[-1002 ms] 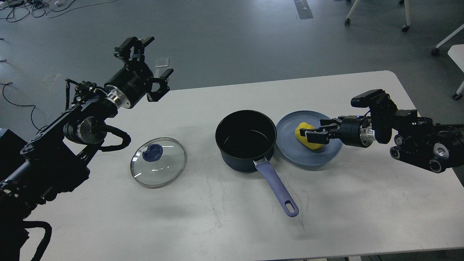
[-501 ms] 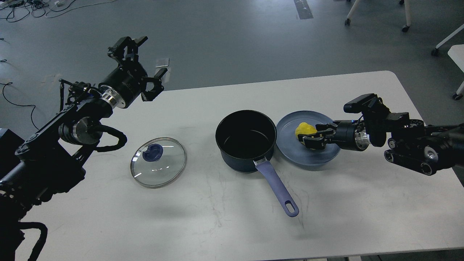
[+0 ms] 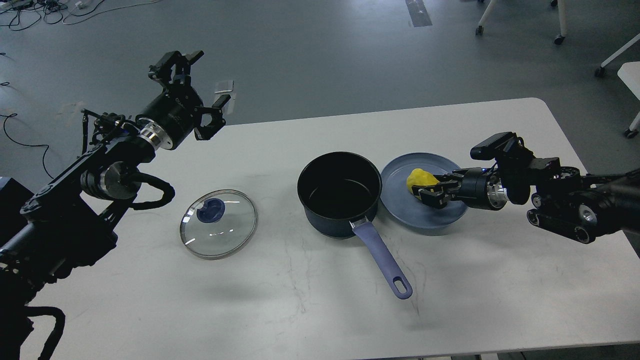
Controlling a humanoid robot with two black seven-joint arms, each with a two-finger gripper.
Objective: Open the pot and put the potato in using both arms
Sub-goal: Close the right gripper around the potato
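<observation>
Lid off, potato not yet lifted.

Nearest you, the dark pot with the purple handle (image 3: pixel 340 194) stood open, and the round glass lid with a blue knob (image 3: pixel 218 224) lay flat on the white table (image 3: pixel 310 305) to its left, likely parked clear. On the blue plate (image 3: pixel 400 210) just right of the pot, the right gripper (image 3: pixel 429 192) sat low with fingers around the yellow potato (image 3: pixel 419 180); you could not tell whether it gripped. Farthest, the left gripper (image 3: pixel 202 82) hung spread wide, empty.

Pot (image 3: pixel 339 193) mouth open – lid (image 3: pixel 218 230) well apart, left.
</observation>
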